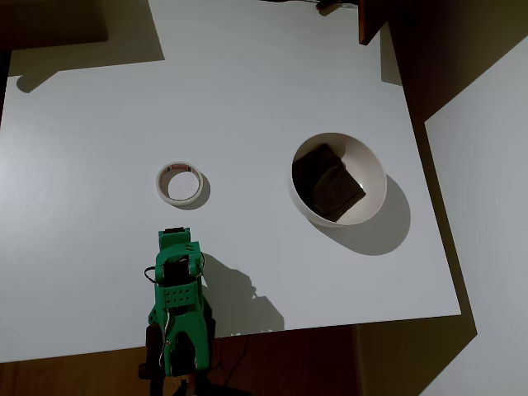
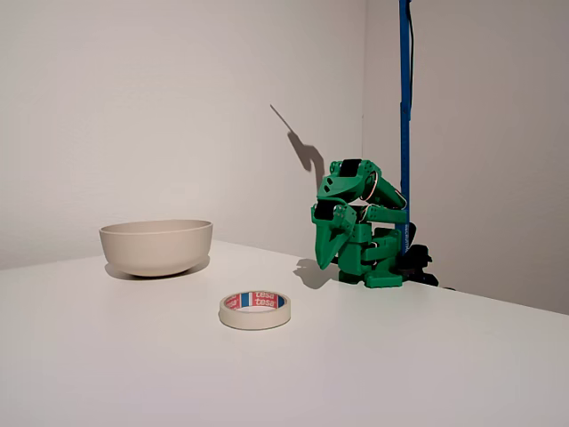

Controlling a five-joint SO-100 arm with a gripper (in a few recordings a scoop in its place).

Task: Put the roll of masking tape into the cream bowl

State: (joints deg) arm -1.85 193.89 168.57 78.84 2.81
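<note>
Overhead cam looks straight down; fixed cam low, table-level, facing arm; both share table

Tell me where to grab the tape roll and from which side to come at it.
Grip the tape across its band: one jaw inside the hole, one outside, coming straight down from above. It lies flat on the table with its wide hole facing up, so the wall is the only part that can be pinched. The side nearest the gripper probably suits best, as the arm sits folded just beside it.
</note>
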